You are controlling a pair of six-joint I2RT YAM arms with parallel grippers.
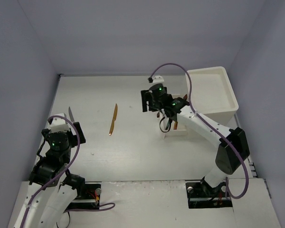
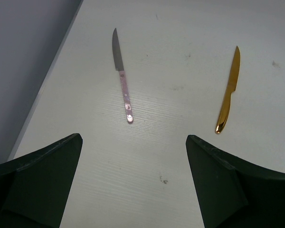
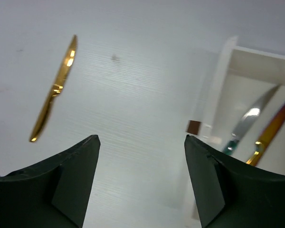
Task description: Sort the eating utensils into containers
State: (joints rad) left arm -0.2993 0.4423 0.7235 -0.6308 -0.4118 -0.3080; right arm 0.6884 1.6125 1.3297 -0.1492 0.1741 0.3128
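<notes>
A gold knife [image 1: 113, 119] lies mid-table, also seen in the left wrist view [image 2: 228, 92] and the right wrist view [image 3: 54, 90]. A silver knife with a pink handle [image 2: 122, 78] lies near the left wall [image 1: 70, 114], just ahead of my left gripper [image 2: 133, 140], which is open and holds nothing. My right gripper [image 3: 141, 138] hangs open and empty over bare table, beside a pulled-out drawer [image 3: 218, 90] with a brown handle [image 3: 194, 127]. In the drawer lie a silver blade with a green handle [image 3: 247, 121] and a gold-purple piece [image 3: 275, 126].
The white drawer unit [image 1: 211, 90] with its recessed top stands at the back right, and the open drawer [image 1: 173, 133] juts from it toward the table's middle. Grey walls close in the left, back and right sides. Both arm bases sit at the near edge.
</notes>
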